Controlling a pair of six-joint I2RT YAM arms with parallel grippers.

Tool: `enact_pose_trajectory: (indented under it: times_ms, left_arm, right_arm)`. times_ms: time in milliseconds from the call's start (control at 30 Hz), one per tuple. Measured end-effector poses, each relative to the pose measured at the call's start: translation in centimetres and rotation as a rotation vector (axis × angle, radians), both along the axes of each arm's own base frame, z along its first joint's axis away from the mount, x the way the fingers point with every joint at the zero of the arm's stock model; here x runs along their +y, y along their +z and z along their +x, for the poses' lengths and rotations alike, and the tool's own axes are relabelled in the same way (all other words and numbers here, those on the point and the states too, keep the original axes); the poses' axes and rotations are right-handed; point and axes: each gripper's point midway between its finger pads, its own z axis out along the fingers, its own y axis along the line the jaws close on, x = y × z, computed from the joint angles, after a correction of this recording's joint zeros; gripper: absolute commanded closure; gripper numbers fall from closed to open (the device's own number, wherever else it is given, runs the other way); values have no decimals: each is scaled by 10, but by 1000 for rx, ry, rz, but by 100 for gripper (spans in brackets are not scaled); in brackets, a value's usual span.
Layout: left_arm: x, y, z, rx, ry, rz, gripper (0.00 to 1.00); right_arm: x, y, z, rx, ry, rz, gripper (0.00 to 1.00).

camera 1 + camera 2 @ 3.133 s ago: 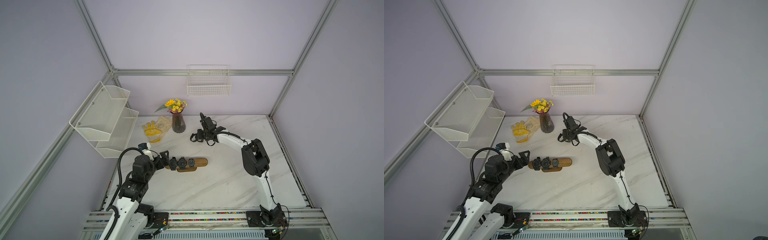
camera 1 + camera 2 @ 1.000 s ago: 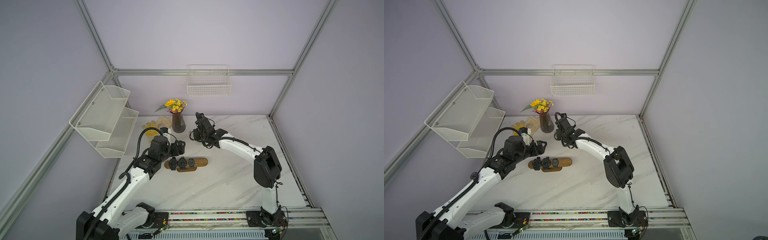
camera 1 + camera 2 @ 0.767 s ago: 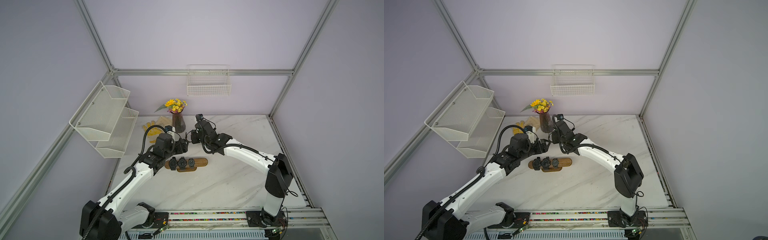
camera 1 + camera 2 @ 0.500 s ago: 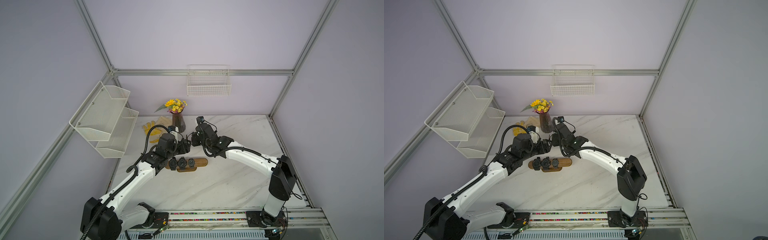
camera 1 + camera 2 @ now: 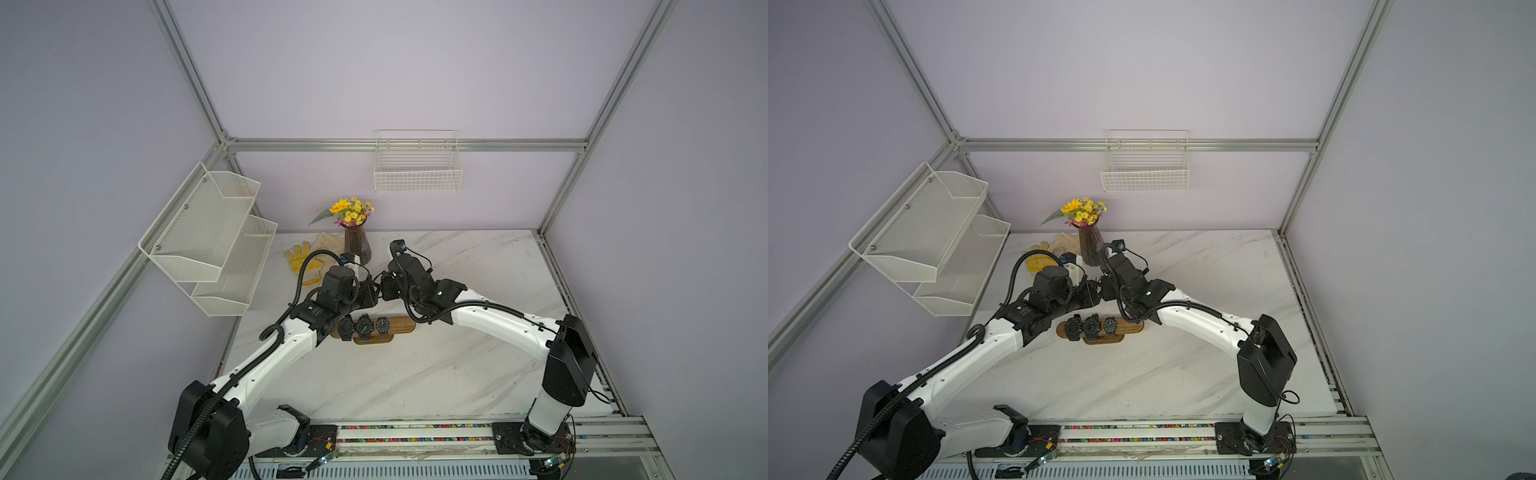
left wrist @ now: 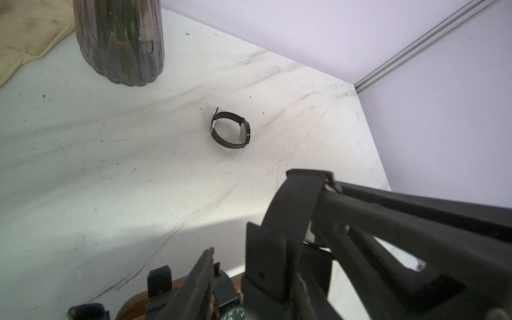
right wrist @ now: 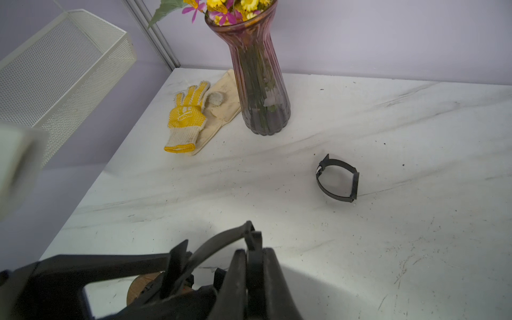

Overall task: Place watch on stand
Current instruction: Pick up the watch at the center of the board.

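1. Three seconds back the left gripper (image 5: 371,291) sat off the end of the stand (image 5: 401,324) and the right gripper (image 5: 384,286) was out near the vase (image 5: 357,245). Both arms have since swung in, and the grippers now meet tip to tip above and just behind the stand.
2. In both top views there is one stand on the table (image 5: 415,374). It carries three mounted watches (image 5: 1092,326) side by side from near its left end to past its middle; only the right end is bare. There is also one vase, one yellow glove (image 5: 297,257), one cream glove (image 5: 328,243), one wire basket (image 5: 417,170) and one two-tier mesh shelf (image 5: 208,232).
3. In the left wrist view the right gripper (image 6: 328,185) is clamped on the strap of one held watch (image 6: 291,205), a black loop in the air above the stand (image 6: 133,307). A gap shows between the two fingers of the left gripper (image 6: 235,241); I cannot tell whether they pinch the strap. One loose watch (image 6: 245,133) stands on edge on the table, well apart.
4. In the right wrist view the right gripper (image 7: 253,250) has both fingers squeezed onto the strap of the held watch (image 7: 219,241). The left gripper (image 7: 180,266) is at the loop's other side. Beyond lie one loose watch (image 7: 356,182), one vase (image 7: 260,83) and the two gloves, the yellow glove (image 7: 185,116) overlapping the cream glove (image 7: 224,110).
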Motion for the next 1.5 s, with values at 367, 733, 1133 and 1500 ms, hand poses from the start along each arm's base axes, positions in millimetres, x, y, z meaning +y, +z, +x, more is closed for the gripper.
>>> enact_pose_trajectory:
  times_ms: [367, 733, 1133, 1500]
  left_arm:
    - [3, 7, 4, -21, 14, 15, 98]
    - [9, 29, 4, -114, -29, 47, 99]
    - [-6, 54, 0, -229, -172, 24, 100]
    - [-27, 71, -7, -309, -307, -25, 100]
  right_arm:
    - [9, 3, -12, -20, 12, -15, 84]
    - [-7, 47, -41, -27, 154, 62, 52]
    - [-47, 64, -78, -41, 330, 175, 35]
    - [-69, 60, -93, -92, 293, 239, 21]
